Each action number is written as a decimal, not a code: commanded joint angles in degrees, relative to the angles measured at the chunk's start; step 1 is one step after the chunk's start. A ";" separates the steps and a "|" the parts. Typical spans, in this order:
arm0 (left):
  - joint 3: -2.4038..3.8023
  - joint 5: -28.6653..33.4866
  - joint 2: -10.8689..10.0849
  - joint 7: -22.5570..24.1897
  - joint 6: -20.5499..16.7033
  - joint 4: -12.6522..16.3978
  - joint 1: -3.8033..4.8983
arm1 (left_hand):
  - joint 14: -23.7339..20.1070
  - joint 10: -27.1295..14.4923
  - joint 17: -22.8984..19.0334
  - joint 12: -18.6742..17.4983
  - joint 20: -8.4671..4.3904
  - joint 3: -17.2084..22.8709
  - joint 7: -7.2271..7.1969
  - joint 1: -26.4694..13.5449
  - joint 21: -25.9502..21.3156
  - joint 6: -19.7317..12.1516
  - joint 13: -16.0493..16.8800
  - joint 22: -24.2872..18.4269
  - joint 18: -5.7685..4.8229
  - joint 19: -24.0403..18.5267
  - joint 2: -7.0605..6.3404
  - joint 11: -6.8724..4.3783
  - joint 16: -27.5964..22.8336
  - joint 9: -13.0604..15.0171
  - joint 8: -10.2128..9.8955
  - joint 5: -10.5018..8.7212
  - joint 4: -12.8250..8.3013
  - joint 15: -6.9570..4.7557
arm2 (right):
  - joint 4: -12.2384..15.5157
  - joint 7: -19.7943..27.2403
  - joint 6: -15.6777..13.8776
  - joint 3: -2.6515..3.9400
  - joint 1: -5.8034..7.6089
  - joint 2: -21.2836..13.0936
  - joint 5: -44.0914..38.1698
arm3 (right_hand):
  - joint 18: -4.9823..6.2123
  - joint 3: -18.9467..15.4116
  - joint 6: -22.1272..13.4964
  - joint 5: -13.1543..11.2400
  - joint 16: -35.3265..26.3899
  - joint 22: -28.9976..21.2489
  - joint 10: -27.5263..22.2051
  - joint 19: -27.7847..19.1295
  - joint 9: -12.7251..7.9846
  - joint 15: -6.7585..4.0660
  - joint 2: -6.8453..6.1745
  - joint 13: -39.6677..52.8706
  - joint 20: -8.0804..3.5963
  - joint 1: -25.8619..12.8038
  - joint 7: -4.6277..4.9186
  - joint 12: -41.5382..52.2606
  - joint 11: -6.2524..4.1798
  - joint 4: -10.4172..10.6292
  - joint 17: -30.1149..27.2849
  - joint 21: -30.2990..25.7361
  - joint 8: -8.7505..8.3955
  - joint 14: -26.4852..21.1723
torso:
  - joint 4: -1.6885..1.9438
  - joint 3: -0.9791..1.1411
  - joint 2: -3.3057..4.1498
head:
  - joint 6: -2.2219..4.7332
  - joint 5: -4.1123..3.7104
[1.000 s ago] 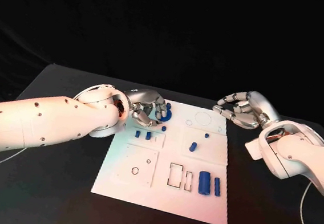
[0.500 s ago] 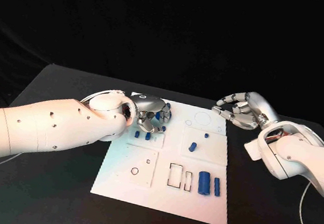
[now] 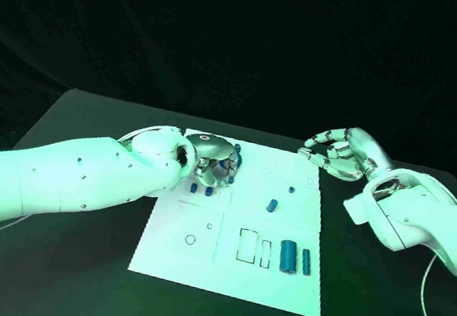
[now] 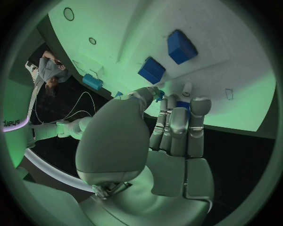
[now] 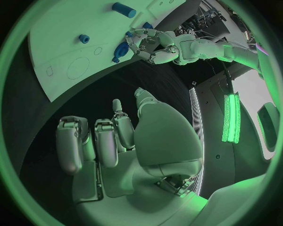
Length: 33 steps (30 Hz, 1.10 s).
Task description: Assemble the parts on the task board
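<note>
The white task board lies in the middle of the black table. My left hand is down on its far left corner, fingers curled over a blue ring part. In the left wrist view the thumb and fingers pinch that blue part. Two small blue pegs stand just in front of this hand, also visible as blocks. My right hand hovers above the board's far right corner, fingers loosely curled and apart, holding nothing.
A small blue peg and a short blue cylinder sit mid-board. Two longer blue cylinders lie near the right front, beside two empty rectangular slots. A round hole is at the left front. Black table surrounds the board.
My left arm has rolled and its hand has settled lower and closer onto the blue ring part. The right hand has hardly moved.
</note>
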 commanded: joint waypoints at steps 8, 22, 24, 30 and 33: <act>0.02 -0.29 1.15 -1.48 2.57 -0.71 -0.02 | 0.52 1.01 -0.58 -1.84 0.13 0.98 1.25 0.03 1.30 0.03 -1.57 1.29 -0.59 0.26 0.20 0.70 0.63 -1.42 -2.18 -0.44 -0.17 0.49 | 0.04 0.36 0.71 0.00 -0.04 0.11 -0.22 | 0.44 0.00 -0.13 0.21 -0.33 10.55 -0.27 2.34 0.00 -0.41 0.11 2.52 -0.56 -0.24 -0.09 -0.16 -0.04 -0.29 7.38 -0.01 0.43 4.31 | 0.01 -0.02 0.04 | -0.05 0.18; 0.02 0.22 1.95 -2.35 4.04 -0.88 -0.02 | 0.59 1.12 -0.82 -2.56 0.57 0.95 1.74 -0.32 1.64 -0.29 -2.17 1.71 -0.64 0.20 0.02 1.14 0.83 -2.02 -3.08 -0.50 -0.10 0.90 | 0.03 0.31 0.84 0.01 -0.04 0.16 -0.22 | 0.44 0.00 -0.13 0.21 -0.33 10.55 -0.27 2.34 0.00 -0.41 0.11 2.52 -0.56 -0.24 -0.09 -0.16 -0.04 -0.29 7.38 -0.01 0.43 4.31 | -0.01 0.01 0.01 | -0.21 0.02; 0.03 0.23 2.01 -2.40 4.25 -0.94 -0.02 | 0.66 1.38 -0.82 -2.59 0.64 1.02 1.64 -0.26 1.72 0.00 -2.25 1.80 -0.64 0.19 0.17 1.08 0.93 -2.07 -3.07 -0.55 -0.13 0.89 | 0.01 0.31 0.85 0.01 -0.04 0.18 -0.22 | 0.44 0.00 -0.13 0.21 -0.33 10.55 -0.27 2.34 0.00 -0.41 0.11 2.52 -0.56 -0.24 -0.09 -0.16 -0.04 -0.29 7.38 -0.01 0.43 4.31 | -0.01 0.01 -0.01 | -0.24 0.02; 0.03 0.26 2.29 -2.91 4.98 -1.37 -0.02 | 0.76 2.78 -1.13 -2.92 0.64 1.76 1.30 0.49 2.06 1.97 -2.75 2.13 -0.58 0.10 1.30 0.79 1.19 -2.21 -2.78 -0.67 -0.63 0.66 | -0.01 0.30 0.90 0.01 -0.04 0.23 -0.22 | 0.44 0.00 -0.13 0.21 -0.33 10.55 -0.27 2.34 0.00 -0.41 0.11 2.52 -0.56 -0.24 -0.09 -0.16 -0.04 -0.29 7.38 -0.01 0.43 4.31 | 0.00 -0.01 -0.01 | -0.25 -0.06; 0.03 0.26 2.32 -3.40 5.26 -1.50 -0.02 | 1.39 4.20 -0.52 -3.20 0.48 2.47 1.05 1.16 3.09 3.35 -3.08 3.56 -0.83 0.86 2.10 0.46 1.76 -2.30 -2.63 -0.99 -1.21 0.36 | -0.02 0.29 0.92 0.01 -0.04 0.23 -0.22 | 0.44 0.00 -0.13 0.21 -0.33 10.55 -0.27 2.34 0.00 -0.41 0.11 2.52 -0.56 -0.24 -0.09 -0.16 -0.04 -0.29 7.38 -0.01 0.43 4.31 | -0.04 -0.02 -0.01 | -0.27 -0.07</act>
